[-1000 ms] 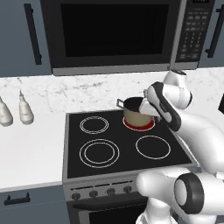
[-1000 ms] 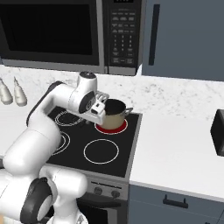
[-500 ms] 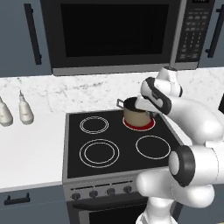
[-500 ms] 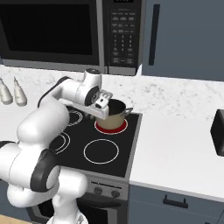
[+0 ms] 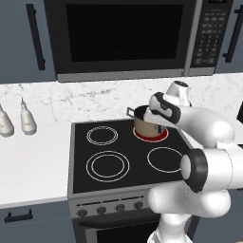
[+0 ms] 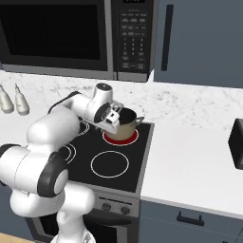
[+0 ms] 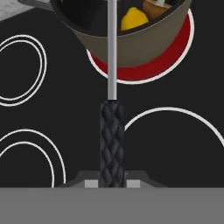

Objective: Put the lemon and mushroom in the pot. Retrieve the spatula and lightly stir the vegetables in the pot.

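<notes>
The tan pot (image 7: 131, 50) stands on the glowing red back-right burner (image 7: 175, 57). Inside it lie the yellow lemon (image 7: 133, 19) and, beside it, the brown mushroom (image 7: 154, 4), partly cut off by the view's edge. My gripper (image 7: 113, 181) is shut on the spatula's black handle (image 7: 112, 140), whose silver shaft (image 7: 112, 48) runs over the rim into the pot; its head is hidden. In the base views the hand (image 5: 161, 110) (image 6: 113, 118) hovers right at the pot (image 5: 144, 127) (image 6: 125, 129).
Three unlit white burner rings (image 5: 107, 165) mark the black stovetop. Two pale bottles (image 5: 27, 121) stand on the counter to the left. A microwave (image 5: 123, 33) hangs above. A dark appliance (image 6: 237, 144) sits at the far right of the counter.
The hand has shifted slightly left over the pot with the spatula, and the arm's elbow has swung up. The pot has not moved.
</notes>
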